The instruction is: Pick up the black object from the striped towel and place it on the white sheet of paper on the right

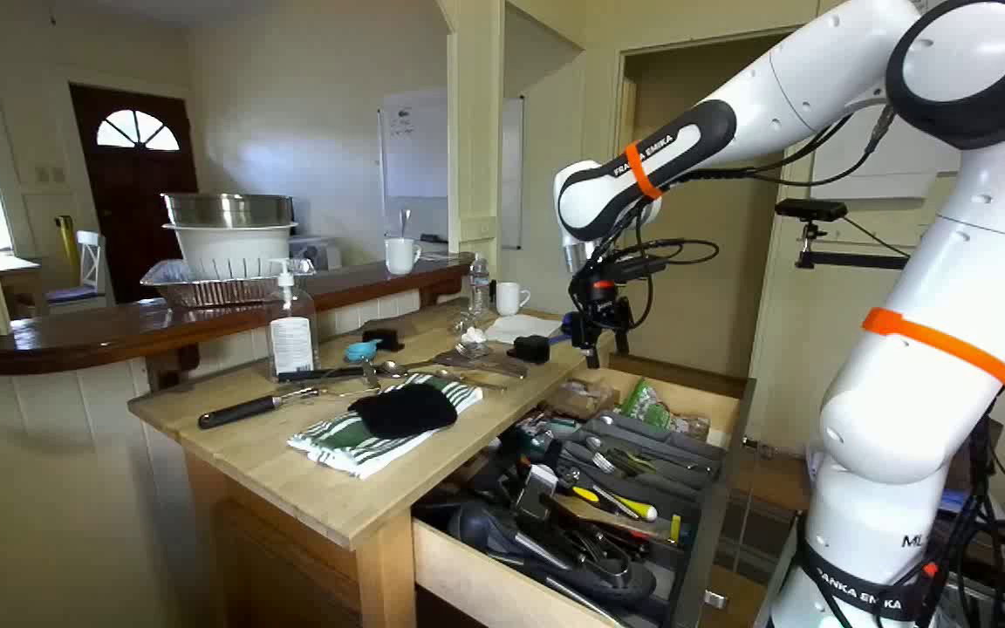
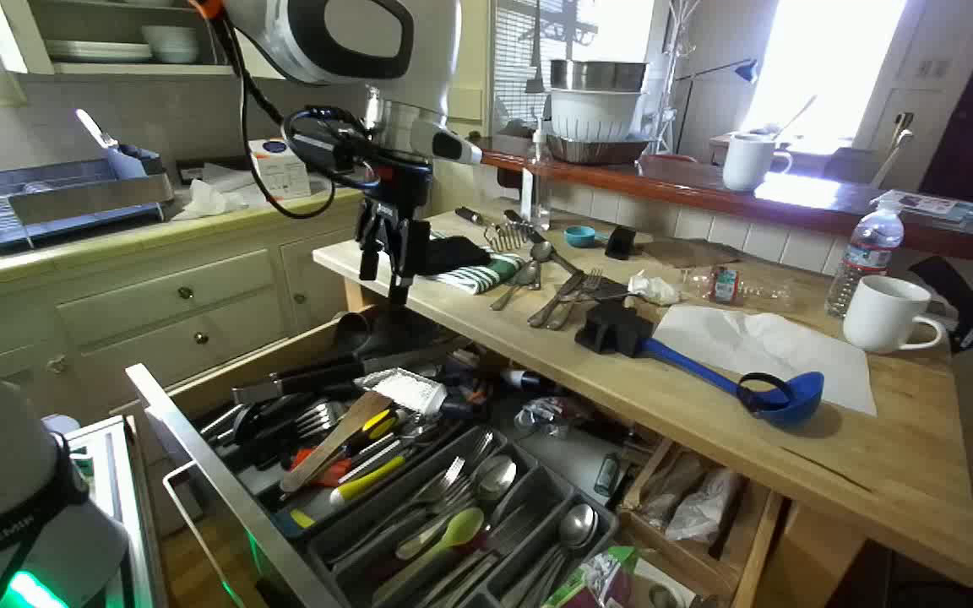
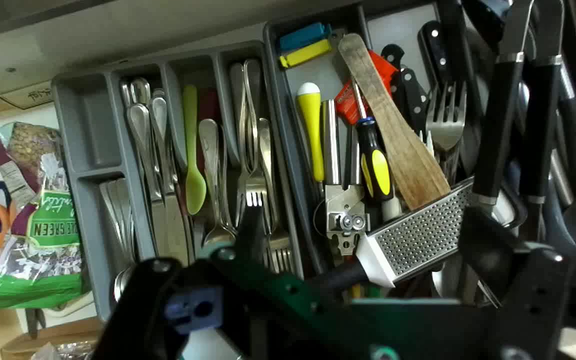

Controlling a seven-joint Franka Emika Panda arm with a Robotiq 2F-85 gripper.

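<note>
The black object (image 1: 406, 410) is a soft dark lump lying on the striped towel (image 1: 350, 447), a folded white cloth with green stripes near the counter's front corner. In an exterior view the black object (image 2: 455, 255) and towel (image 2: 486, 274) show partly behind the gripper. The white sheet of paper (image 2: 727, 329) lies flat toward the counter's opposite end; it also shows in an exterior view (image 1: 522, 328). My gripper (image 1: 605, 347) hangs over the open drawer (image 2: 225, 498), pointing down. In the wrist view the gripper (image 3: 370, 230) has its fingers wide apart with nothing between them. Object, towel and paper are outside the wrist view.
A blue ladle (image 2: 689, 365) with a black block on its handle lies against the paper. A white mug (image 2: 888, 312) and a water bottle (image 2: 867, 253) stand behind it. Cutlery (image 2: 571, 295) and a soap dispenser (image 1: 291, 327) are on the counter. A grater (image 3: 418, 230) lies in the drawer below.
</note>
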